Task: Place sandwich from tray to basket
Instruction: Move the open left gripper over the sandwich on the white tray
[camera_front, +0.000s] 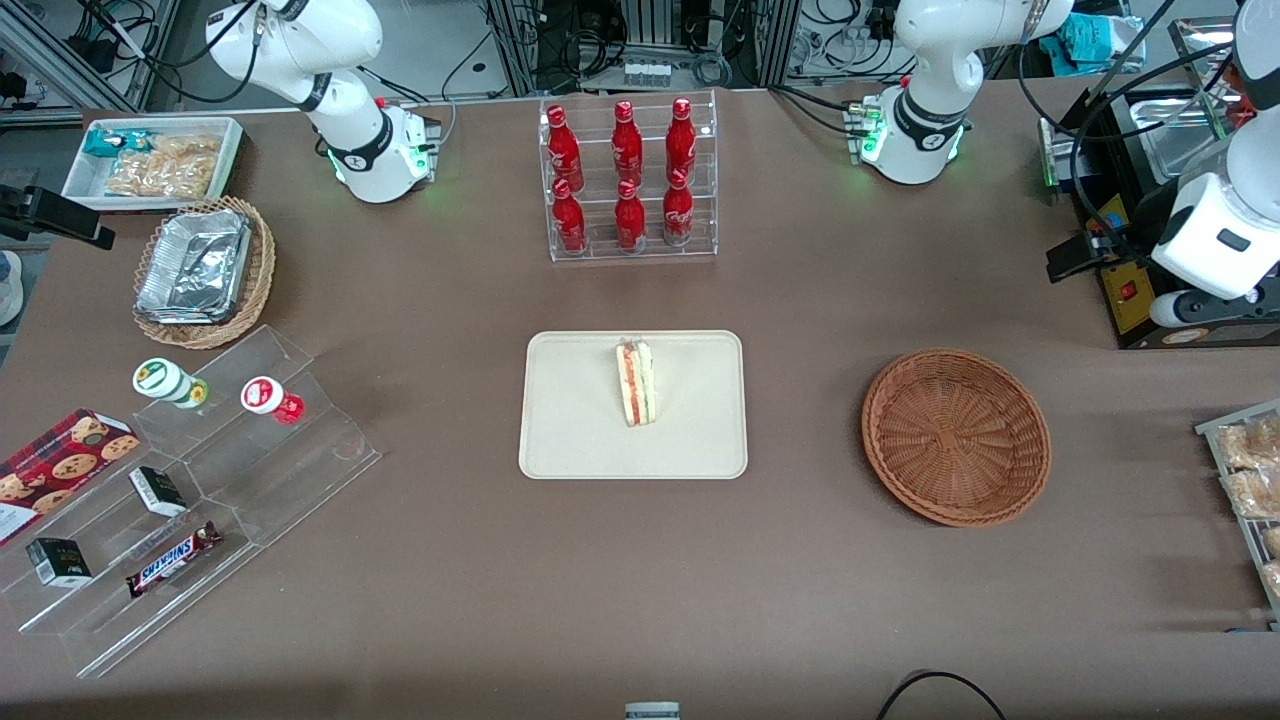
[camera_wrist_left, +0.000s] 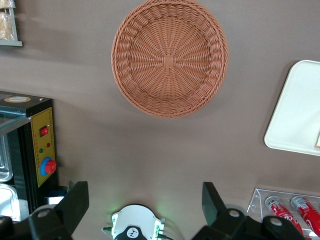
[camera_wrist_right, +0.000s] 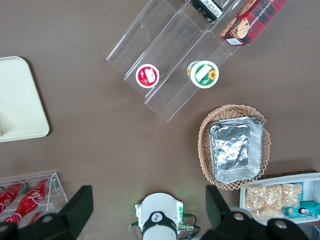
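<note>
while 1 sandwich (camera_front: 637, 382) lies inside tray (camera_front: 570, 420) rim, gripper (camera_front: 1075, 260) hangs spread near machine (camera_front: 1130, 308)

- Your work surface is the brown table (camera_front: 640, 580).
- Mid-table, you have the cream tray (camera_front: 565, 400); the clear rack (camera_front: 600, 248) stands farther from the front camera.
- Toward the working left arm's end, locate the brown basket (camera_front: 955, 440) beside the tray.
- Toward the parked right arm's end, locate the clear tiered stand (camera_front: 300, 470) and, farther, the pale wicker basket (camera_front: 262, 270).

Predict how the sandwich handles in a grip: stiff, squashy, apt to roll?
Probably squashy; the sandwich shows pale bread around filling. Exposed layers might slip under a hard squeeze. Straight edges suggest little rolling. Gripper hangs open, toward the table's working-arm end.
</note>
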